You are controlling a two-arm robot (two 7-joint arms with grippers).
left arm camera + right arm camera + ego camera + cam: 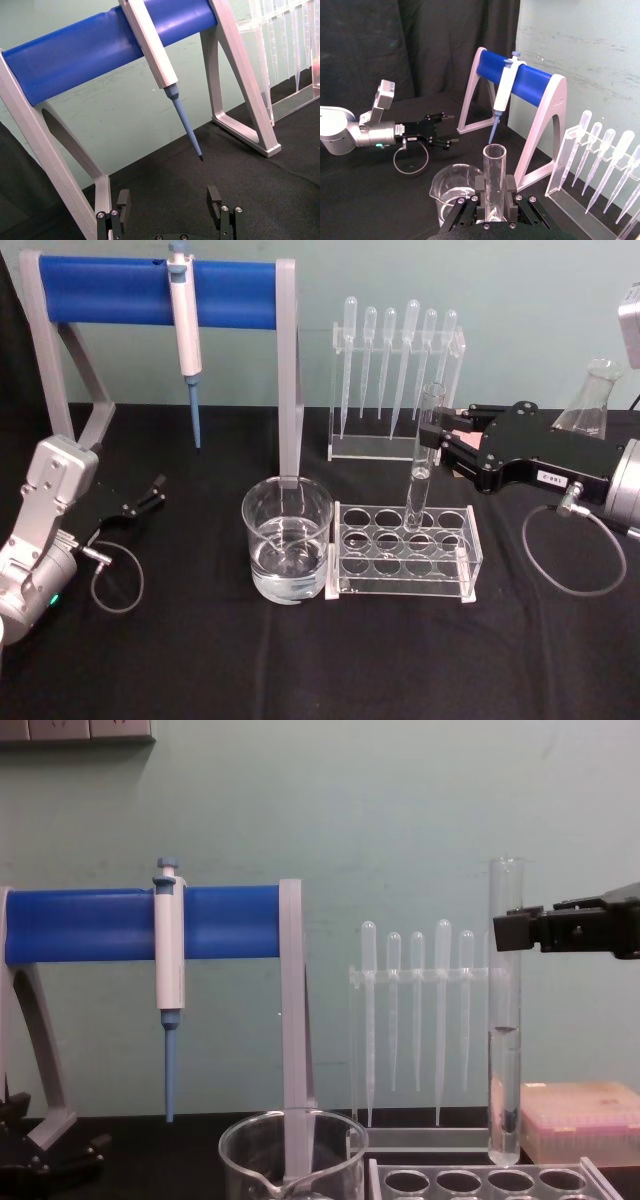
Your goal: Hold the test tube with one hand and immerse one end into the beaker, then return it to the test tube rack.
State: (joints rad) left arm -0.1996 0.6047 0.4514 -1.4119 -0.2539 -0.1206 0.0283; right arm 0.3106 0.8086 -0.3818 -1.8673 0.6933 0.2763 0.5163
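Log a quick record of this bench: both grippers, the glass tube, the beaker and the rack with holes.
right gripper: shut on the long clear glass test tube, near its upper part
test tube: nearly upright, some liquid inside, round bottom at the clear rack's back row of holes
beaker: wide clear glass, water inside, beside the rack on the robot's left
left gripper: open, parked far left

Test tube (418, 490), beaker (252, 538) glossy glass; cloth (300, 660) matt.

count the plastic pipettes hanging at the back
6 pipettes, hanging side by side in the clear stand behind the test tube rack, leftmost to rightmost; the test tube partly covers one near the right end.
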